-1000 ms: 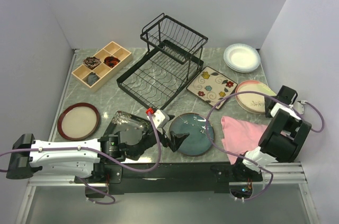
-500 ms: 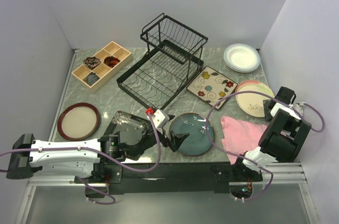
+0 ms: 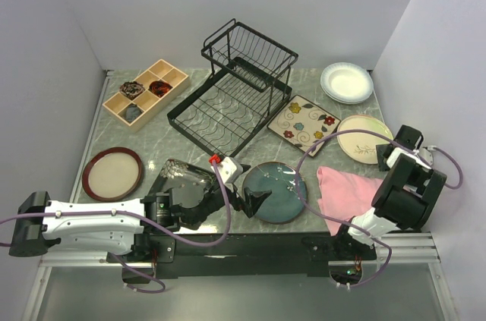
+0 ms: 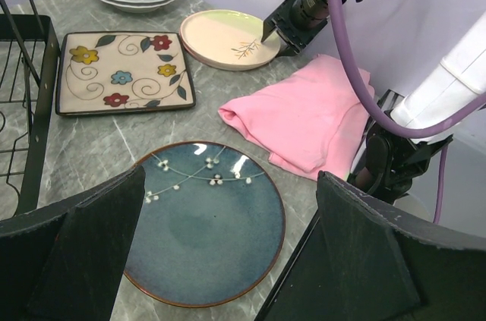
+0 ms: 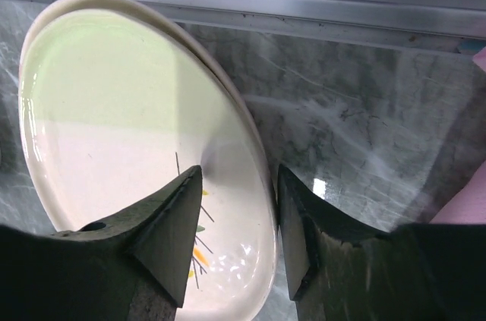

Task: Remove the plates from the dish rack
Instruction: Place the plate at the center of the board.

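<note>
The black wire dish rack [image 3: 235, 89] stands empty at the back. The plates lie on the table: brown-rimmed tan [image 3: 112, 173], black square [image 3: 176, 171] partly under my left arm, teal [image 3: 277, 192], cream floral square [image 3: 304, 124], white stack [image 3: 347, 82] and a cream plate [image 3: 363, 137]. My left gripper [image 3: 247, 198] is wide open and empty over the teal plate's [image 4: 201, 226] near edge. My right gripper [image 5: 237, 177] is partly open and straddles the cream plate's [image 5: 114, 108] rim, with one finger over the plate and one outside it.
A folded pink cloth [image 3: 345, 192] lies between the teal plate and my right arm. A wooden compartment tray [image 3: 146, 93] sits at the back left. Walls close in the left, back and right sides.
The cream plate has shifted back and now covers the pink plate that showed behind it. My right arm has shifted slightly. My left arm has not moved.
</note>
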{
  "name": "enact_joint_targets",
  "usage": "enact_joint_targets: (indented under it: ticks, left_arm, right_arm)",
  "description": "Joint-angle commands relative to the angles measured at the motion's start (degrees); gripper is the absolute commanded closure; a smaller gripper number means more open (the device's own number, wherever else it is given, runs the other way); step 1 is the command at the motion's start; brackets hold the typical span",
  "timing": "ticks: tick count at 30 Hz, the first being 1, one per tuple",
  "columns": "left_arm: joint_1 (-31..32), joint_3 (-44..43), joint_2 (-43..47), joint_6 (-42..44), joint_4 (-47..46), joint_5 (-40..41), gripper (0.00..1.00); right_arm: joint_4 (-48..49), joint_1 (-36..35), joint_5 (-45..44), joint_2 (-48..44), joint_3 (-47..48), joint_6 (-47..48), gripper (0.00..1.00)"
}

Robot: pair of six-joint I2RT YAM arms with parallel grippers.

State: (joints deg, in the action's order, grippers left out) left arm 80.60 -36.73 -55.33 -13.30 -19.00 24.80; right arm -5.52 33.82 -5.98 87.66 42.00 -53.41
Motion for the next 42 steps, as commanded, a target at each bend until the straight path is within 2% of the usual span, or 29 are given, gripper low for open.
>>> enact_joint_targets:
  ticks: [1,5,14,18,20,21,22,23,24,27,36,42]
  left_arm:
    - [-0.18,-0.18,-0.83,-0.76,-2.44,0.25,0.00]
    - [-0.18,-0.54,-1.80,-0.76,-2.18,0.25,0.01]
    - [-0.09,-0.09,-0.92,-0.85,-2.53,0.51,0.01]
    - [-0.09,0.43,-0.04,-0.41,-2.70,1.39,0.00]
    - [-0.09,0.87,0.31,-0.24,-3.32,2.18,0.01]
    - [-0.09,1.13,0.75,-0.24,-3.49,2.36,0.01]
    - [-0.09,1.22,0.84,-0.24,-3.58,2.54,0.01]
    - [-0.09,1.31,1.01,-0.15,-3.76,2.80,0.01]
    - [-0.09,1.48,1.19,-0.06,-3.93,2.97,0.01]
    - [-0.09,1.66,1.63,-0.06,-3.85,3.68,0.01]
    - [-0.09,2.10,2.86,0.29,-3.76,4.21,0.01]
    - [-0.09,1.57,1.72,0.12,-3.58,4.30,0.01]
  right_arm:
    - [2.62,-0.60,-0.26,0.32,2.21,0.76,0.49]
    - [-2.99,-0.60,-3.68,0.76,4.66,1.11,0.44]
    - [-7.84,-2.88,-11.51,-7.41,5.02,1.99,0.44]
    - [-7.49,-5.43,-4.86,-12.33,5.73,7.86,0.43]
    - [-2.24,-7.18,0.94,-14.17,4.59,13.90,0.49]
    - [-0.82,-8.85,7.06,-14.09,4.41,15.16,0.52]
    - [-0.03,-10.08,9.30,-13.48,4.67,16.04,0.55]
    - [-0.63,-11.31,11.06,-11.04,6.67,17.88,0.63]
    - [-1.68,-14.89,11.60,-9.28,8.09,19.12,0.66]
    - [-10.00,-21.83,11.86,-0.24,17.29,24.47,0.81]
    - [-15.57,-24.07,14.15,11.65,21.72,26.86,0.83]
    - [-18.21,-24.16,8.36,11.31,21.19,27.56,0.84]
